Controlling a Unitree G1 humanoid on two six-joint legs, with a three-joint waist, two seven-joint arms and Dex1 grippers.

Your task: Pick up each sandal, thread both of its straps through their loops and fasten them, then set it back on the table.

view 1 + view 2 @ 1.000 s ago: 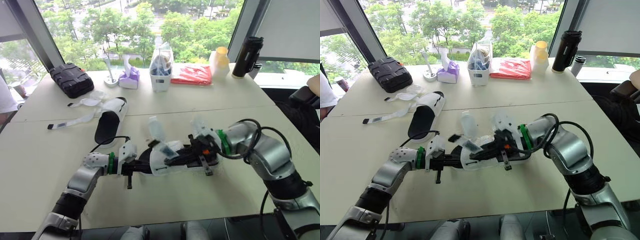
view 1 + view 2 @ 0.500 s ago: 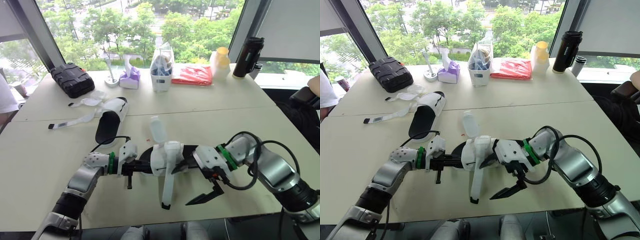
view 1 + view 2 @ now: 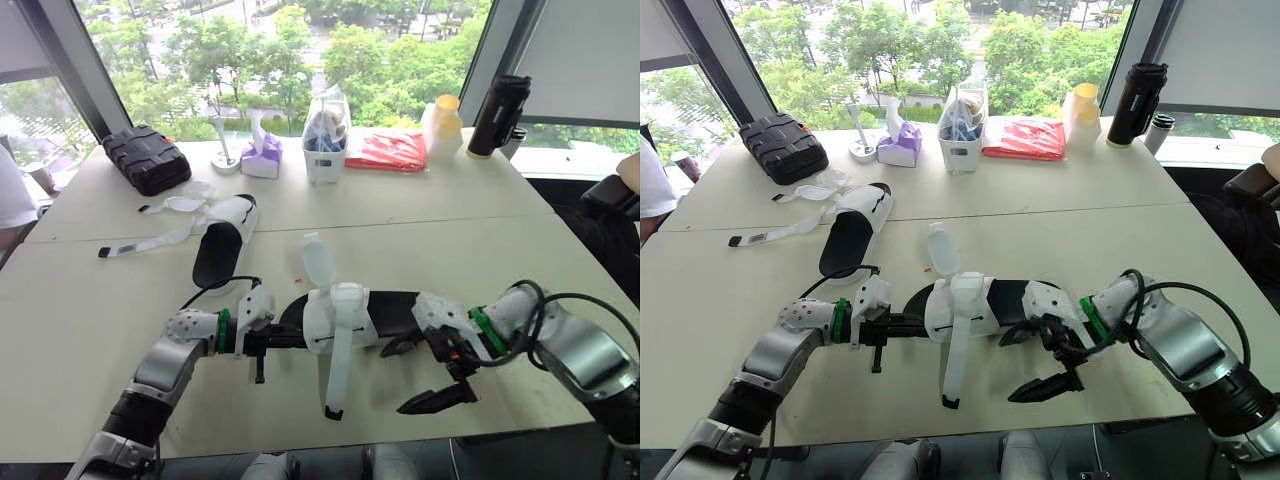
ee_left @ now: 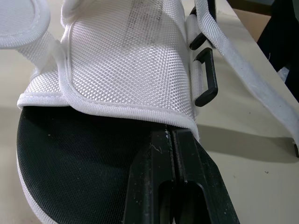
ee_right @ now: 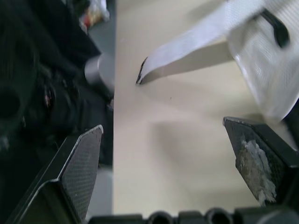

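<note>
Right, near sandal (image 3: 345, 315) sits mid-table (image 3: 90, 310), lengthwise across the robot's front, black footbed up. Can't tell if the sole rests on the top or is a touch lifted. L gripper (image 3: 290, 340) has it by the left end: fingers (image 4: 173, 154) pressed together on the edge of the black footbed, just under the white mesh upper. Two black loops (image 4: 205, 74) on the side of that upper, both empty. Long strap (image 3: 337, 375) hangs loose off the upper toward the front table edge, tip (image 5: 142, 74) lying on the top. Short strap (image 3: 316, 265) sticks up on the far side, also undone.

R gripper (image 3: 420, 375) is off to the sandal's right end, near the front edge, fingers spread wide w/ nothing between them, apart from the shoe.

Second sandal (image 3: 222, 250) lies further back on the left, its straps (image 3: 145, 243) open and trailing leftward.

Along the window side: black case (image 3: 143, 158), purple tissue box (image 3: 260, 157), white bin (image 3: 324, 150), red packet (image 3: 388, 150), yellow-capped bottle (image 3: 441, 125), black flask (image 3: 497, 113).
</note>
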